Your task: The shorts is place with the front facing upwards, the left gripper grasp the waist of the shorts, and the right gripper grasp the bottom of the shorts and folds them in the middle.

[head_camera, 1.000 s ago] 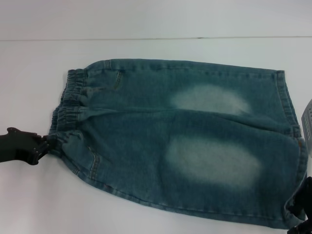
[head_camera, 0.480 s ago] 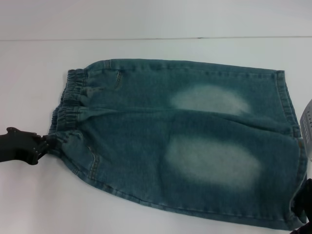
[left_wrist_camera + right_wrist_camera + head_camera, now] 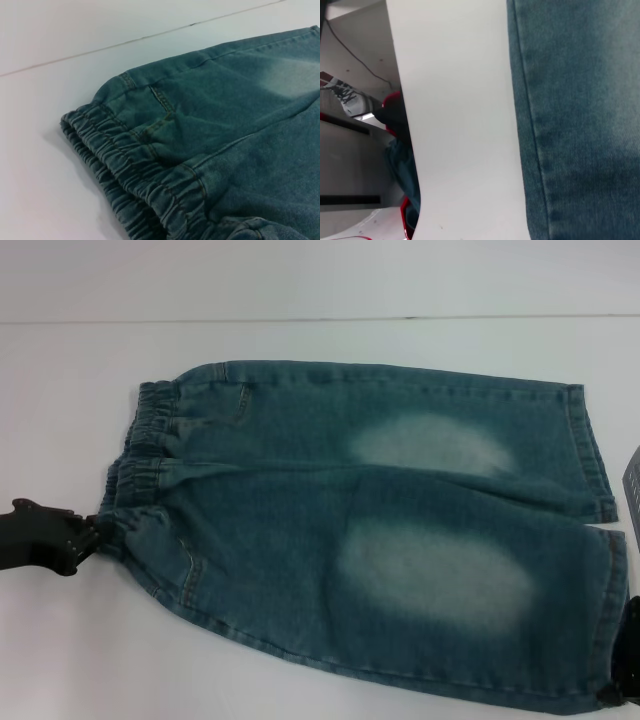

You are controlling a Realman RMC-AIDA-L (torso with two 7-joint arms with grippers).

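The shorts (image 3: 380,540) lie flat on the white table (image 3: 300,340), front up, with two pale ovals showing. The waist of the shorts (image 3: 145,455) is the ruffled band at the left, and it also shows in the left wrist view (image 3: 135,185). The bottom of the shorts (image 3: 600,470) is at the right, both hems lying flat. My left gripper (image 3: 92,538) is shut on the near corner of the waist, where the fabric bunches. My right gripper (image 3: 628,680) shows only partly, at the lower right beside the near hem corner. The right wrist view shows a stitched edge of the shorts (image 3: 535,140).
A grey object (image 3: 632,485) sits at the right edge of the head view. In the right wrist view the table's edge (image 3: 405,125) runs close to the shorts. Below it are a shoe (image 3: 347,97) and red and blue items (image 3: 400,165).
My right gripper has risen slightly at the lower right. The near leg's hem has settled flat and the two hems have parted. My left gripper has not moved.
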